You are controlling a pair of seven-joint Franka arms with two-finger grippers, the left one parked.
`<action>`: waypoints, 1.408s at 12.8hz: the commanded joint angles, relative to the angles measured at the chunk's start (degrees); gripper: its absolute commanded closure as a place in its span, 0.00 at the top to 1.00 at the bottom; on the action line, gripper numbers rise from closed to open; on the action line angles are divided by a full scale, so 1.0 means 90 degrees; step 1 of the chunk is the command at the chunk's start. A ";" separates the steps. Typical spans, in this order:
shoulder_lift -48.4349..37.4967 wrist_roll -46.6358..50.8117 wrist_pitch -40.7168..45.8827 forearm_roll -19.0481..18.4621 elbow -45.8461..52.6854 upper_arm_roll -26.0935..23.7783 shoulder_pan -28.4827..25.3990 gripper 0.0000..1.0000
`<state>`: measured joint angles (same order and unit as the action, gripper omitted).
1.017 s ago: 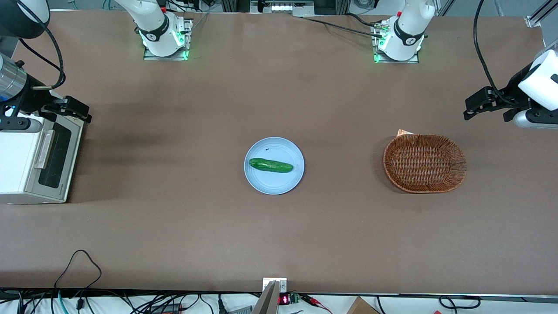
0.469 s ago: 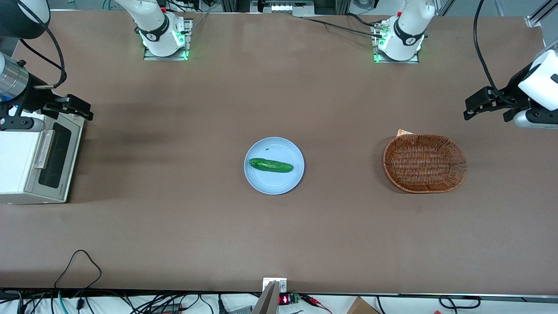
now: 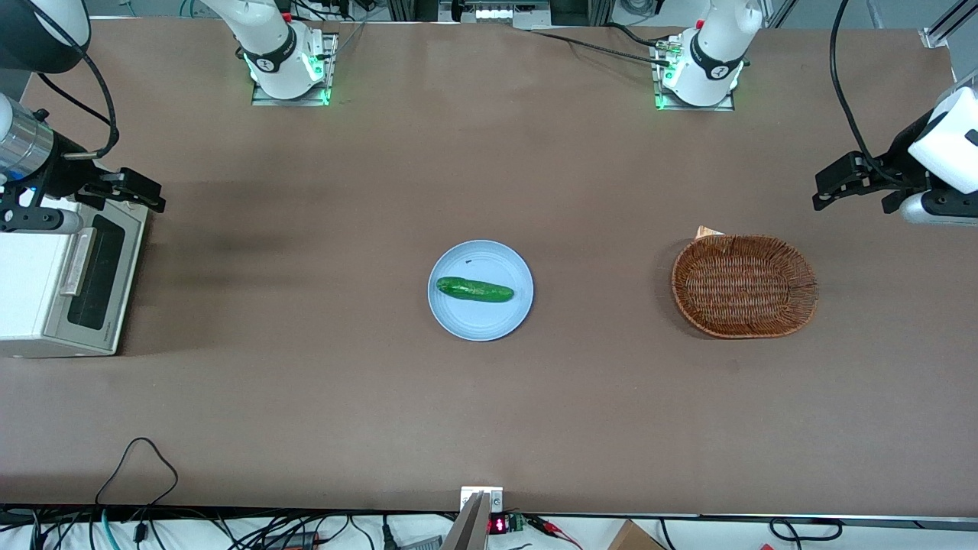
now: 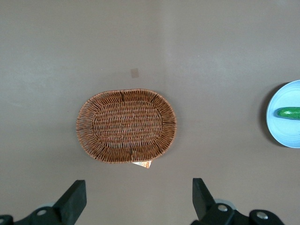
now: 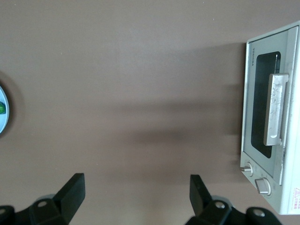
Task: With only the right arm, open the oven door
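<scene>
The white toaster oven [image 3: 30, 294] stands at the working arm's end of the table. Its oven door [image 3: 95, 279] is shut, with the dark window and silver bar handle [image 3: 76, 260] facing the table's middle. The right arm's black gripper [image 3: 157, 197] hovers above the oven's corner farthest from the front camera, apart from the handle. In the right wrist view the gripper [image 5: 136, 183] is open with only bare table between its fingers, and the oven door [image 5: 255, 112] and handle [image 5: 276, 108] lie off to one side.
A light blue plate [image 3: 458, 317] holding a green cucumber [image 3: 474, 289] sits mid-table. A brown wicker basket [image 3: 744, 286] lies toward the parked arm's end. Cables [image 3: 137, 458] trail over the table edge nearest the front camera.
The right arm's wrist and gripper have stayed over the oven's corner. The oven door has not moved.
</scene>
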<state>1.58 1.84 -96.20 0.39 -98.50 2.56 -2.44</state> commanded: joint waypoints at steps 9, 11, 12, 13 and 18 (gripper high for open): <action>0.0079 -0.0029 0.0162 0.0103 0.0143 -0.0010 0.0017 0.07; 0.0079 -0.0058 0.0201 0.0103 0.0153 -0.0010 0.0027 0.01; 0.0079 -0.0058 0.0210 0.0103 0.0153 -0.0010 0.0037 0.01; 0.0079 -0.0058 0.0211 0.0103 0.0153 -0.0010 0.0037 0.01; 0.0079 -0.0039 0.0464 -0.0024 0.0163 -0.0001 0.0008 0.01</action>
<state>1.84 1.81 -94.29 0.34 -98.49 2.56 -2.44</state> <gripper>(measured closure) 0.987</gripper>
